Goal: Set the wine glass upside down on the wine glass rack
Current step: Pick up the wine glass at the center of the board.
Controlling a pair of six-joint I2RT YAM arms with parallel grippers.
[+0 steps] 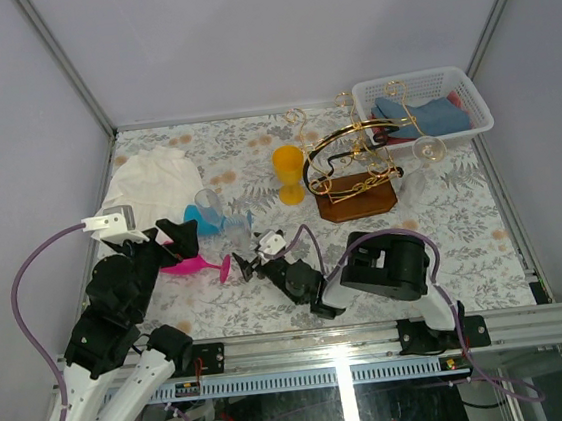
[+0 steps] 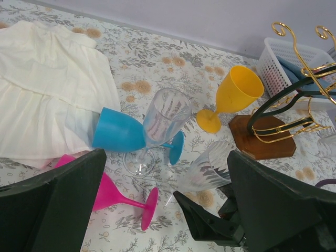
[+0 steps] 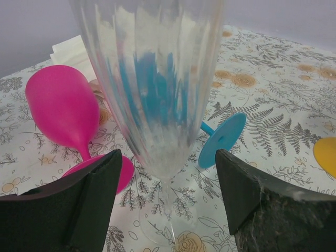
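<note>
A clear ribbed wine glass (image 3: 157,79) stands upright on the flowered table, its stem between the fingers of my right gripper (image 3: 167,163). The jaws are open, with a gap on both sides of the stem. The same glass (image 2: 209,167) shows in the left wrist view beside a right finger (image 2: 210,223). My left gripper (image 2: 168,210) hangs open and empty over the pink glass (image 2: 113,191), at the left (image 1: 179,239) in the top view. The wine glass rack (image 1: 353,178), gold wire and a black arch on a brown wooden base (image 2: 260,139), stands at the back right.
A blue glass (image 2: 118,131) and the pink glass (image 1: 196,266) lie on their sides, with a second clear glass (image 2: 165,118) upright between them. A yellow glass (image 1: 289,174) stands left of the rack. White cloth (image 1: 152,179) lies far left, and a white basket (image 1: 421,105) sits behind the rack.
</note>
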